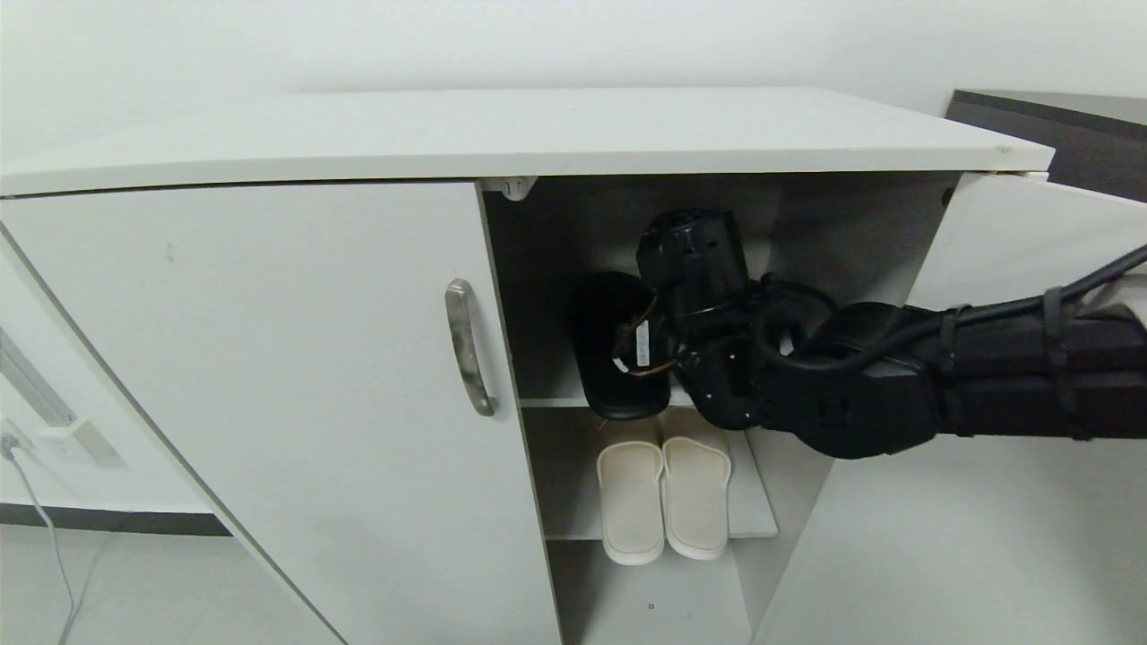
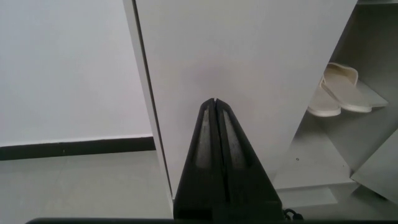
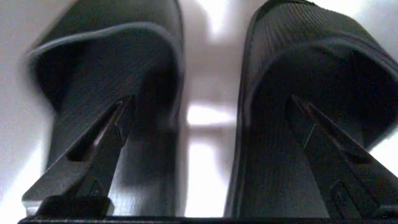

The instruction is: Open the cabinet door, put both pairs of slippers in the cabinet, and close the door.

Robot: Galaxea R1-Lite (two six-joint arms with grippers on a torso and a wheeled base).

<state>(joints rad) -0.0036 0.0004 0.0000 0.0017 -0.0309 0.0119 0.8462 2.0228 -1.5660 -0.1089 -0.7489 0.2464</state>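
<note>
Holding left gripper [image 2: 214,106] fingers pressed together near the shut left door [image 1: 269,376]. Farther in, noting white slippers [image 1: 663,497] lying on the lower shelf [image 1: 748,512]. Above, spreading right gripper [image 3: 211,102] fingers wide over black slippers [image 1: 618,358] on the upper shelf [image 1: 551,402]. Judging only the closing of the right door [image 1: 1030,237] as not yet done.

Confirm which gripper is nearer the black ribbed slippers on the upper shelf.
Right. The right gripper is open, directly at the black ribbed slippers inside the white cabinet. The left gripper, shut, is outside, facing the closed white door.
</note>
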